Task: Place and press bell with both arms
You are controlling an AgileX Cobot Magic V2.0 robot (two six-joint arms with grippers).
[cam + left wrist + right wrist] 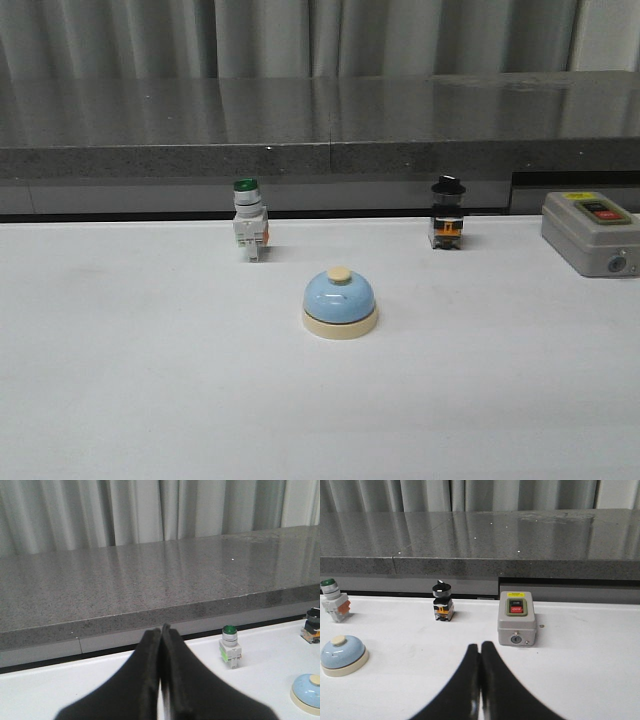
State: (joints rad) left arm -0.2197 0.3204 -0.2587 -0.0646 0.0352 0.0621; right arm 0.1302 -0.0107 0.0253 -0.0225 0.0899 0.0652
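On the white tabletop (120,400), the bell (340,302) is judged rigid, smooth and light, best pinched at its cream base; the green-capped button (249,220) stands at its 11 o'clock. The left gripper (161,630) and the right gripper (480,647) are both clenched, empty.

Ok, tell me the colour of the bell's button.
Cream, on the bell's light-blue dome; the front view shows it best.

You see the bell (340,303) at mid-table (120,400). Behind it stand a push-button (249,221) left, a selector switch (447,214) right, and a switch box (591,233) far right.

Green-capped push-button (249,221), black-knobbed selector switch (447,213), grey switch box (591,232), white table (150,380), grey stone ledge (300,125)
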